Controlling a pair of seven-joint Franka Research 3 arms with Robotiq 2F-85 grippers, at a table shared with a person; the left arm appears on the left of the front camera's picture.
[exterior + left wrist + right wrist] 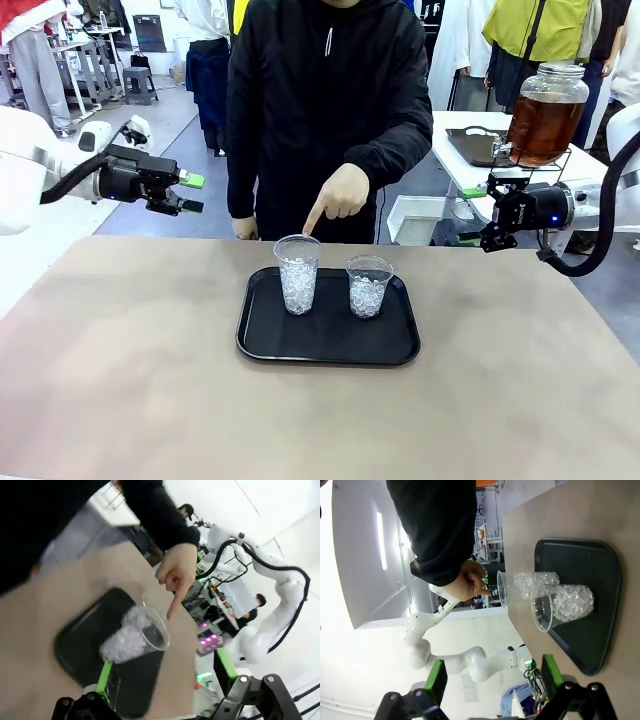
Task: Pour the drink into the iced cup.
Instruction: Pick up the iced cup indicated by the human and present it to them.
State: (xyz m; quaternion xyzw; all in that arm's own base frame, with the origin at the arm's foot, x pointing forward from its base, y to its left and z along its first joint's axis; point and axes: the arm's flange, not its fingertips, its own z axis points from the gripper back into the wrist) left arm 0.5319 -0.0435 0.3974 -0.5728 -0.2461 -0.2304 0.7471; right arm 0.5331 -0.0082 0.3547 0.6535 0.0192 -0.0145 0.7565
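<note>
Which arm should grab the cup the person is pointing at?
Left, probably: the open left gripper hangs nearer the taller cup; the shorter cup stands between it and the right gripper.

two clear cups with ice: taller cup (298,273), shorter cup (368,285). one black tray (260,345). one glass dispenser jar (547,75), one amber drink (543,130) inside. two grippers: left gripper (192,194), right gripper (470,215). one pointing hand (343,193). one brown table (120,350).

drink (543,128): amber, in glass jar (556,88) | iced cup (297,275): upright on tray (330,342)
</note>
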